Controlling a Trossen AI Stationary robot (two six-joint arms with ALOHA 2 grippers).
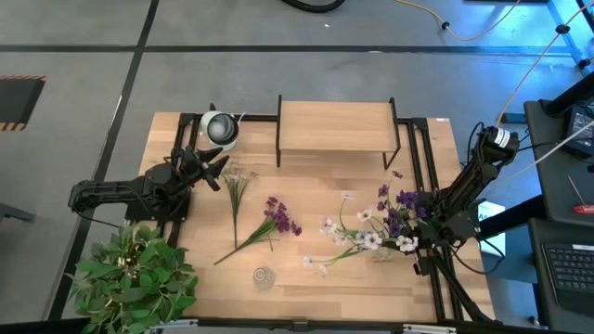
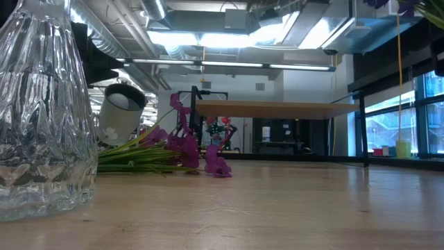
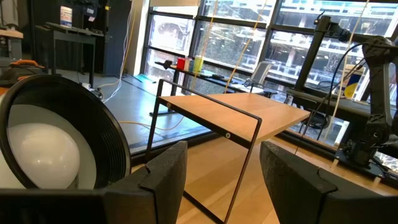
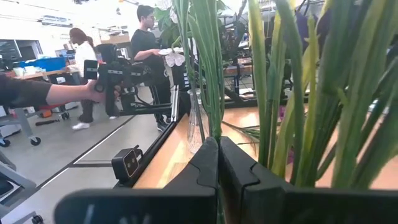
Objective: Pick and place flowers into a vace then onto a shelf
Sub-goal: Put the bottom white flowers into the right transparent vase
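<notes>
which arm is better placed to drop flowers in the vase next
Right. Its gripper is shut on a bunch of flowers, and the glass vase stands near the table's front edge. The left gripper is open, empty, back by the lamp.

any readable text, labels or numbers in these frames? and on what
None readable.
Blue poster on the far wall in the left wrist view: print too blurred to read.
Keyboard beside the table in the high view: key legends too small.
Vase, shelf, flowers: no markings visible.
</notes>
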